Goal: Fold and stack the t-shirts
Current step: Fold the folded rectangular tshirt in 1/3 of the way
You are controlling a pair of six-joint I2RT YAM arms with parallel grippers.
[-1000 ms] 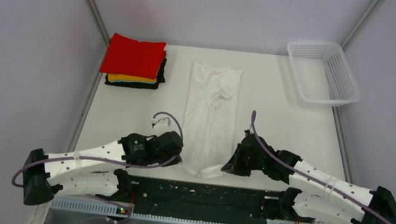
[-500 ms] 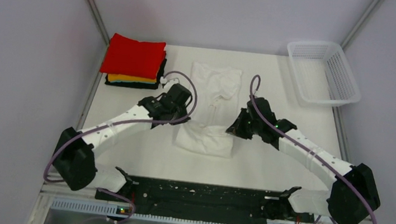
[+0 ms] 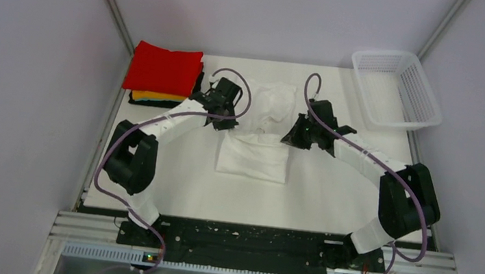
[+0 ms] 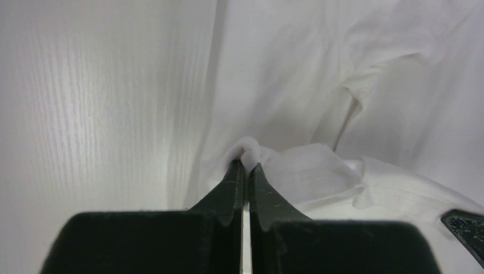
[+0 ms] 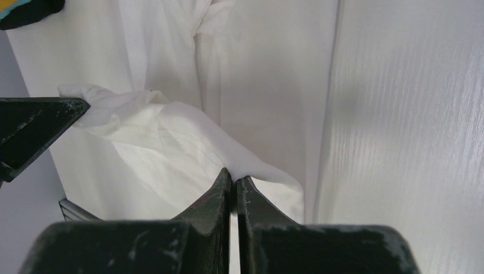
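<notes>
The white t-shirt (image 3: 255, 153) lies in the middle of the table, its near end doubled over towards the far end. My left gripper (image 3: 232, 123) is shut on the left corner of that lifted end, a pinch of white cloth (image 4: 249, 152) between its tips (image 4: 245, 166). My right gripper (image 3: 289, 137) is shut on the right corner (image 5: 251, 165), tips (image 5: 233, 178) closed on the cloth. A folded stack with the red t-shirt (image 3: 163, 67) on top, orange-yellow (image 3: 158, 97) and black under it, sits at the far left.
A white plastic mesh basket (image 3: 397, 90) stands at the far right corner. Grey walls close the table on the left, right and back. The left arm reaches just beside the folded stack.
Both grippers have carried the shirt's near end away from me, from the front edge to mid-table and on towards the far end. The shirt went from a long strip to a doubled shape.
</notes>
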